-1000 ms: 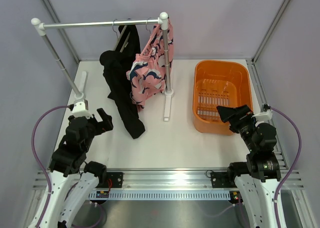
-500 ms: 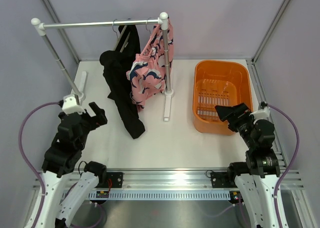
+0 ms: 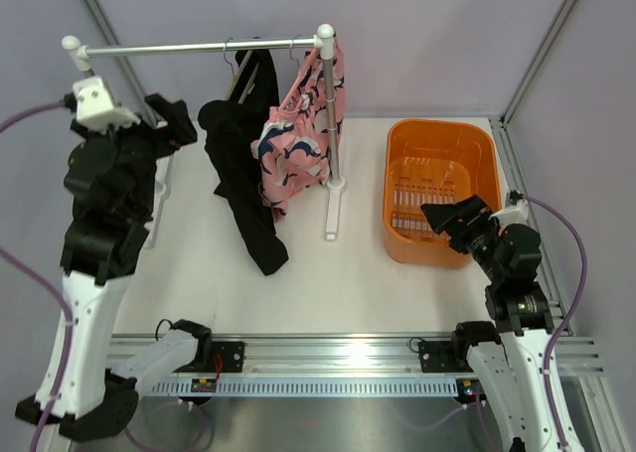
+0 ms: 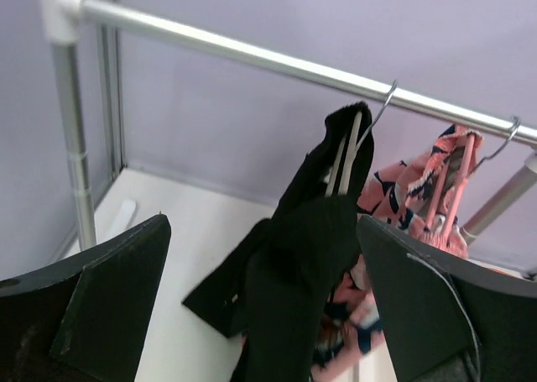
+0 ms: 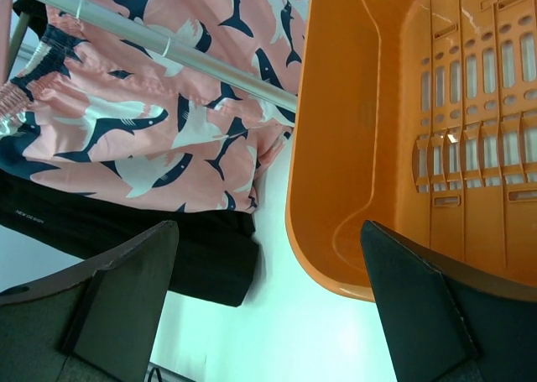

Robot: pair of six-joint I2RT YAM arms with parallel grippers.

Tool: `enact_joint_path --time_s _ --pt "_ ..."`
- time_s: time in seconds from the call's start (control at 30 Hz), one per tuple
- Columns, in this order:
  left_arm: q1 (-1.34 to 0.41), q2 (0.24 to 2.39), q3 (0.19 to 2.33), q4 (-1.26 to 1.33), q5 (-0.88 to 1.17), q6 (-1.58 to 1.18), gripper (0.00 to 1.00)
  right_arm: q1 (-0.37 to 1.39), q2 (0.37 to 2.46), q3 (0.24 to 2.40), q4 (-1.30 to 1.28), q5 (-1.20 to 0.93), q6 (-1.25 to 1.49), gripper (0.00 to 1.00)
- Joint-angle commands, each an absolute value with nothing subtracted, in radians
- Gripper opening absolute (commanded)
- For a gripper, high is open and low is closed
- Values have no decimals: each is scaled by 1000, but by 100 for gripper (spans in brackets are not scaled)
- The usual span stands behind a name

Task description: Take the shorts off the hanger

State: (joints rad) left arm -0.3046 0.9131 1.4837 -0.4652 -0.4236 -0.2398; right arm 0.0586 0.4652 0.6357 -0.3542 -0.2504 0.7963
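Left claw (image 3: pixel 171 122) first: fingers spread wide, nothing between them. It's up high by the left end of the rail (image 3: pixel 199 47), and on its wrist cam I'm looking straight between the two dark fingers at the clothes. That arm is stretched tall, with the forearm rising over the left edge of the table (image 3: pixel 328 283) and the wrist level with the bar.

Right claw (image 3: pixel 444 217) is also wide apart and empty. It hangs low over the near left rim of the orange basket (image 3: pixel 437 124) and points left toward the rack. The arm is folded fairly compact above its base at the near right corner.

The pink shorts (image 3: pixel 298 124) are on their wire hanger (image 4: pixel 501 143), hooked at the right end of the rail, right up against the right post (image 3: pixel 333 154), toward the back middle of the table. Salmon pink fabric with navy and white shark shapes and a bunched elastic waistband. They're hanging crumpled rather than flat, with the lower part slumped down beside the post.

Just to their left on the same rail there's a black garment (image 3: pixel 243 194) on its own hanger. It's long enough that its end lies on the table.

Neither claw is touching any fabric.
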Motion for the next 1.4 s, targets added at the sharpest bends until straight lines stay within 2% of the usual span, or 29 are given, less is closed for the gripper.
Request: enact_joint_path --time_s 0.0,0.17,0.33,0.57,1.1,1.37 --pt "-308 1081 1600 -298 -370 -103 99 55 486 686 -290 -288 767 99" --pt "-308 1320 1877 -353 -278 -23 99 55 538 719 -281 -324 747 99" --pt "-308 1515 2038 -460 -245 -15 98 55 587 721 -256 -360 735 99" --pt "-308 1571 2039 -472 -218 -29 90 55 618 689 -221 -370 726 100" --pt "-308 1660 2071 -554 -143 -6 88 55 646 646 -192 -364 718 99" --pt "-308 1677 2071 -561 -135 -6 77 55 655 629 -184 -362 716 100"
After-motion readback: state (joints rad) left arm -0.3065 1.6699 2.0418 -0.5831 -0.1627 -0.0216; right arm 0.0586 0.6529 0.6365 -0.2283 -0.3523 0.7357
